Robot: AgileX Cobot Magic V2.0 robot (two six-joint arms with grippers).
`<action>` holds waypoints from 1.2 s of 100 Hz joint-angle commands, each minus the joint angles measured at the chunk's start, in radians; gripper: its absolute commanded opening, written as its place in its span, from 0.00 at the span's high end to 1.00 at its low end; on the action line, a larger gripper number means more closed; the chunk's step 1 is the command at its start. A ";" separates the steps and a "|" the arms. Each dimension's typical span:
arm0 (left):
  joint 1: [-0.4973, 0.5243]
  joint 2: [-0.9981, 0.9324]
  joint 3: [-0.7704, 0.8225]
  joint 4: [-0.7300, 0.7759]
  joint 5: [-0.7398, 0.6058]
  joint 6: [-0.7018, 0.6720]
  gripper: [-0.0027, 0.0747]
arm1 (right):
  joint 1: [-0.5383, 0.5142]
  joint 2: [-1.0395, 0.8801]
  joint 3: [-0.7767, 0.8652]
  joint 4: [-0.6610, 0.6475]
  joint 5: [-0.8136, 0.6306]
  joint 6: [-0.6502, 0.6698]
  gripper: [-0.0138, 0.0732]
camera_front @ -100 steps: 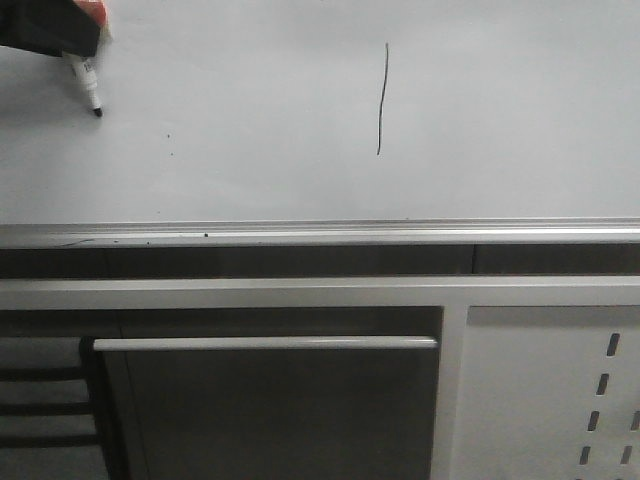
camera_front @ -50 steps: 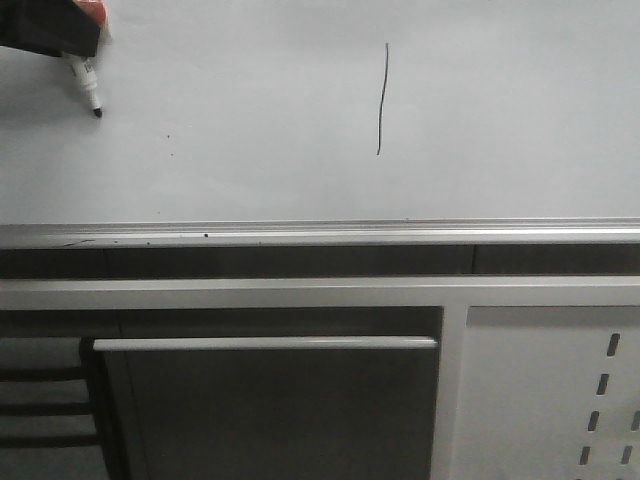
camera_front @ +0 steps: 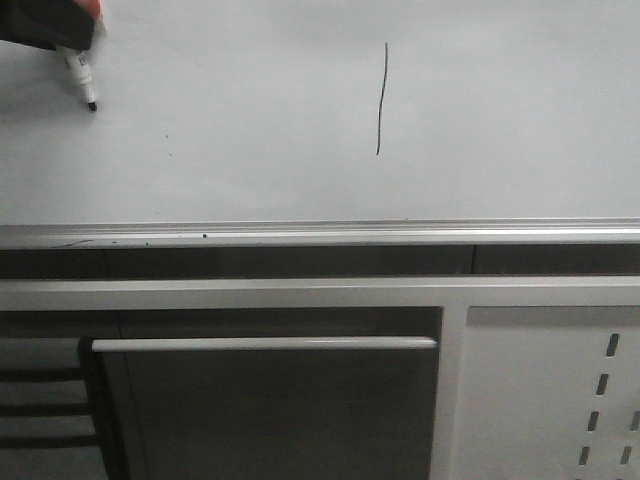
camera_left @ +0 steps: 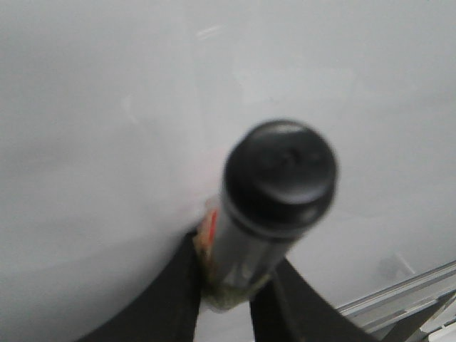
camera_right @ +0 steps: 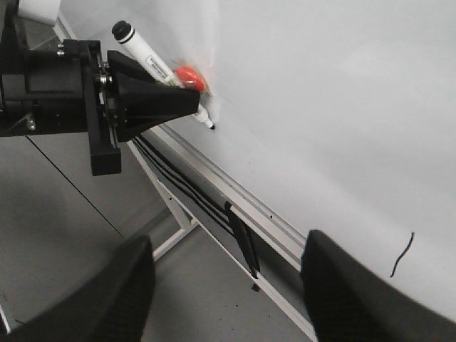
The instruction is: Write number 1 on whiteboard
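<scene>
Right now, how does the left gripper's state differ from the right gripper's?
The left gripper is shut on the marker, up at the whiteboard's left end; the right gripper is open and holds nothing. The left one sits close to the board, marker tip toward it; the right one hangs back, looking along it. Both have black fingers, and neither is at the number 1.

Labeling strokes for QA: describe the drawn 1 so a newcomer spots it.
On the pale whiteboard above its silvery rail, look just right of centre. The number 1 is a thin, dark, slightly curved vertical line, far longer than the tiny specks on the board's left part.
</scene>
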 commanded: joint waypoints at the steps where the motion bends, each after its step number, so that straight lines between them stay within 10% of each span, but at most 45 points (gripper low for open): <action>1: 0.008 -0.021 -0.053 -0.076 -0.072 -0.013 0.83 | -0.009 -0.027 -0.036 0.027 -0.057 -0.004 0.38; 23: 0.008 -0.021 -0.053 -0.076 -0.072 -0.013 0.79 | -0.009 -0.027 -0.036 0.027 -0.057 -0.004 0.38; 47: 0.008 -0.021 -0.053 -0.076 -0.085 -0.032 0.42 | -0.009 -0.027 -0.036 0.027 -0.057 -0.004 0.38; 102: 0.008 -0.021 -0.053 -0.076 -0.083 -0.034 0.43 | -0.009 -0.027 -0.036 0.027 -0.056 -0.004 0.38; 120: 0.008 -0.021 -0.053 -0.076 -0.083 -0.034 0.58 | -0.009 -0.027 -0.036 0.027 -0.056 -0.004 0.38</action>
